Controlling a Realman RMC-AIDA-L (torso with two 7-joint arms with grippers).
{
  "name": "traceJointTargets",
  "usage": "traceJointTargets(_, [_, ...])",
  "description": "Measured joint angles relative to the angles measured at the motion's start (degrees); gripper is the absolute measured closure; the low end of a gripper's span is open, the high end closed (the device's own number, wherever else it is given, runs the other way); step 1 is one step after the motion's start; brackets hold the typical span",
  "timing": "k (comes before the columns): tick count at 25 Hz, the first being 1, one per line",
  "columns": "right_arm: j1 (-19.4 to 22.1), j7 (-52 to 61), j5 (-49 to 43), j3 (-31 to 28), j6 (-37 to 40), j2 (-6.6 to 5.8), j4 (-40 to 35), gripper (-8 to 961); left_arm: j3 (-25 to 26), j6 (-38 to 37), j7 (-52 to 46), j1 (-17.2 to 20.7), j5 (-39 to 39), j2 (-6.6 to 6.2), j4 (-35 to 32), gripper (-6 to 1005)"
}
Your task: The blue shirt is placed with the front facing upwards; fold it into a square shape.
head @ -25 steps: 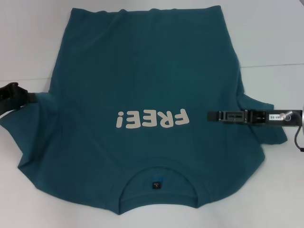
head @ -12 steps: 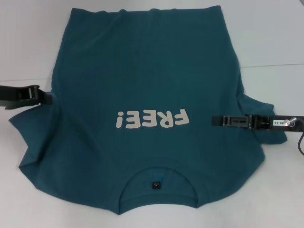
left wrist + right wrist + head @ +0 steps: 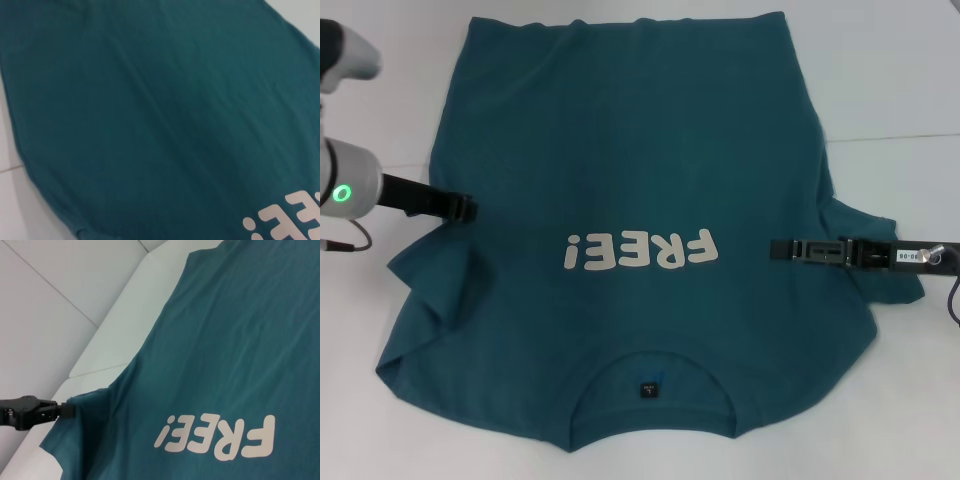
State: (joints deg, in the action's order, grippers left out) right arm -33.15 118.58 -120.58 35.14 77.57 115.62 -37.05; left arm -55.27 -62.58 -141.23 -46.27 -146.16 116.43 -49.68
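Note:
The blue shirt [image 3: 640, 150] lies spread on the white table, front up, with cream "FREE!" lettering [image 3: 640, 250] and its collar [image 3: 650, 385] toward me. My left gripper [image 3: 465, 208] is shut on the edge of the left sleeve and holds it bunched and lifted inward over the shirt's side. The right wrist view shows the left gripper [image 3: 62, 410] pinching that cloth. My right gripper [image 3: 775, 248] reaches in low over the shirt's right side, just right of the lettering, with the right sleeve [image 3: 890, 275] lying under the arm. The left wrist view holds mostly shirt [image 3: 150, 120].
The white table [image 3: 900, 80] surrounds the shirt, with bare surface at the left, right and far side. A seam line [image 3: 895, 137] runs across the table at the right. The left arm's grey wrist with a green light [image 3: 342, 193] stands at the left edge.
My left gripper has travelled right and slightly down, dragging the left sleeve inward over the shirt; its wrist has come into view. The right gripper has drawn back a little to the right.

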Motion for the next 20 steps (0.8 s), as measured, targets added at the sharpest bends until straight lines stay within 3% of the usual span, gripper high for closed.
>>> traceJointTargets(4, [0.04, -0.01, 0.00, -0.26, -0.37, -0.09, 0.03, 11, -0.36, 0.71, 0.91, -0.73, -2.36, 1.51, -0.77, 995])
traceJointTargets(12, [0.12, 0.02, 0.00, -0.83, -0.64, -0.10, 0.03, 11, -1.79, 1.58, 0.53, -2.32, -3.95, 1.94, 1.15, 995])
traceJointTargets(20, [0.53, -0.02, -0.01, -0.95, -0.74, -0.06, 0.14, 12, -5.55, 3.00, 0.96, -3.14, -9.77, 3.77, 1.97, 994])
